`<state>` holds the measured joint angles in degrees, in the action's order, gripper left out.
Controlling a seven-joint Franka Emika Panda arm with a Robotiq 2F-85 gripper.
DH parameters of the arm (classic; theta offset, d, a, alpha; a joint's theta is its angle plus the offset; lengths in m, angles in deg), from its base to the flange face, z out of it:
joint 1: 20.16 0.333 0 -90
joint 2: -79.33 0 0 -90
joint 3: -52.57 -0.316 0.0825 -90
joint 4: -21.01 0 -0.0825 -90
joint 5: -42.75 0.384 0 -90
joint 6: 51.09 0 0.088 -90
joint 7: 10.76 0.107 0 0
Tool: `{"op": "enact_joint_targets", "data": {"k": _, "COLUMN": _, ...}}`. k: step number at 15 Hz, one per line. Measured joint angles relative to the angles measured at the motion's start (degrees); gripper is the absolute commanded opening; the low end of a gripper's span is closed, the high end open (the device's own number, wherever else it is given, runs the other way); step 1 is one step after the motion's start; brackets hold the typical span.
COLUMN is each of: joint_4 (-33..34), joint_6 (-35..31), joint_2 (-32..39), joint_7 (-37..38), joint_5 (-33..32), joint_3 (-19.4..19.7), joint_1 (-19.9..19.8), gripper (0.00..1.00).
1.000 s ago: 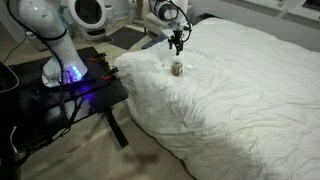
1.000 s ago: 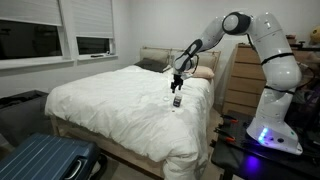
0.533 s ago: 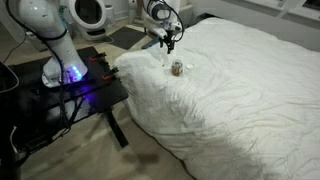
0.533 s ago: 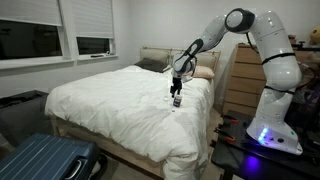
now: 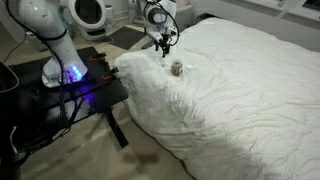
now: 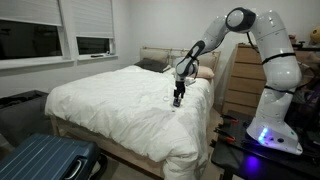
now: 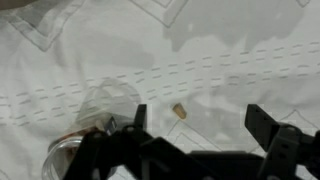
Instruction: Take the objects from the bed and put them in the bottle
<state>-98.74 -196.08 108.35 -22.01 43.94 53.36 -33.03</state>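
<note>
Gripper (image 7: 196,115) hangs low over bed (image 5: 240,95), jaws spread wide, nothing held. One tiny pale yellowish bit (image 7: 180,110) lies on the bed between the fingers (image 7: 135,120) in the wrist view, nearer the finger on the bottle (image 7: 90,135) side. Bottle stands upright on the bed, just beside the gripper in an exterior view.

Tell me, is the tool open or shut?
Open. In the wrist view the tool has its fingers far apart, with a pale bit on the bed showing between them.
</note>
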Motion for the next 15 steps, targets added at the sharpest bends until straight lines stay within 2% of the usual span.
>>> {"op": "enact_joint_targets", "data": {"k": 8, "joint_4": -0.19, "joint_6": -3.43, "joint_2": 2.39, "joint_7": -0.01, "joint_5": -1.23, "joint_3": 1.21, "joint_1": 0.03, "gripper": 1.0}}
{"op": "enact_joint_targets", "data": {"k": 15, "joint_4": 5.88, "joint_6": -4.51, "joint_2": 9.52, "joint_7": -0.01, "joint_5": -2.47, "joint_3": 1.3, "joint_1": 0.8, "gripper": 1.0}}
